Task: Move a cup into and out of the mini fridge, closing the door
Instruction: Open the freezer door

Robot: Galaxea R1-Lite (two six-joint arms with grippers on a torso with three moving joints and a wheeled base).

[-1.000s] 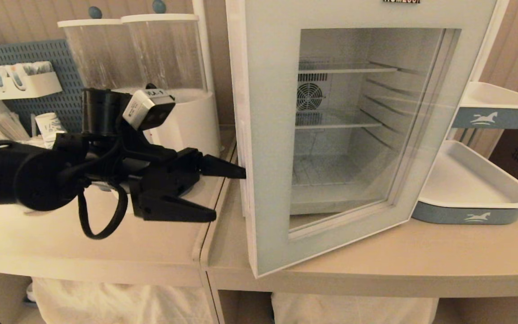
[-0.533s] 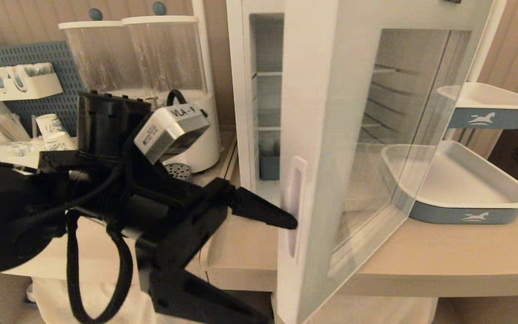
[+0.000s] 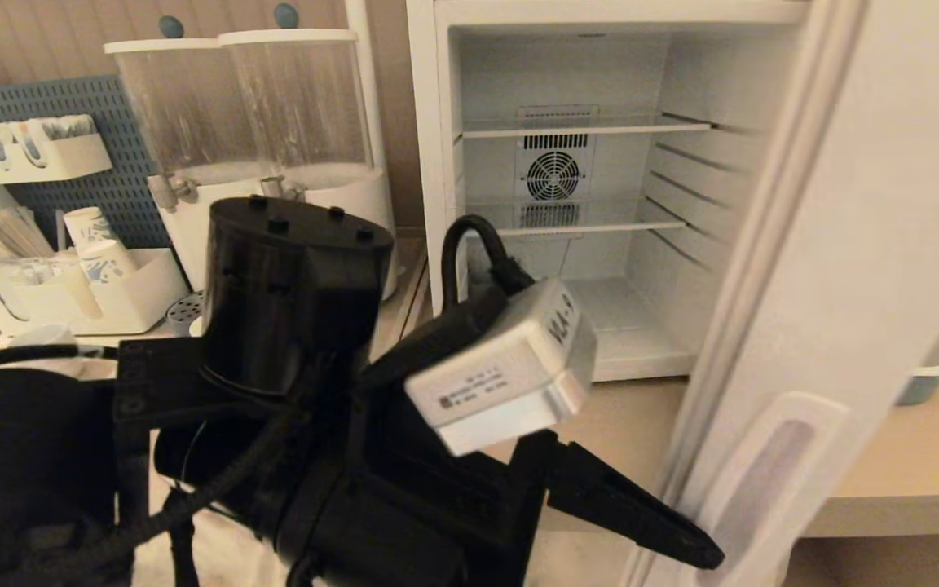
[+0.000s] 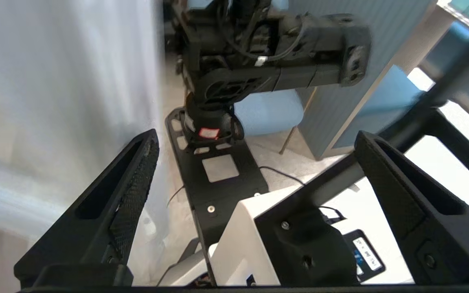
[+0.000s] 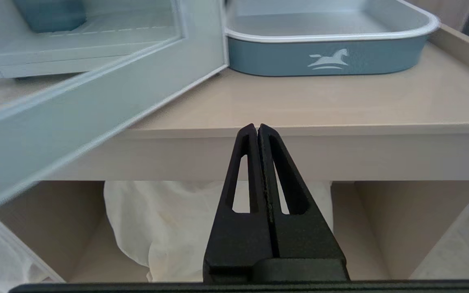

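Head view: left hand low in the foreground, fingers spread wide, nothing between them. One fingertip right at the recessed handle on the edge of the door; contact not certain. Door swung wide open, standing on the far side of that fingertip. Mini fridge beyond and above the hand, interior exposed: two clear shelves, rear fan grille, a blue-grey container on the floor. No cup made out for certain inside. Paper cups in a white holder well off to the arm's side, near a twin clear dispenser; the task's cup not told apart among them.

Left wrist view: left hand fingers wide apart, empty. Blurred white door face just beside one finger. Robot's base seen past the gap.

Right wrist view: right hand pressed fully closed, holding nothing, hanging below the tabletop edge. Door frame and a blue-grey tray above and beyond the tips.
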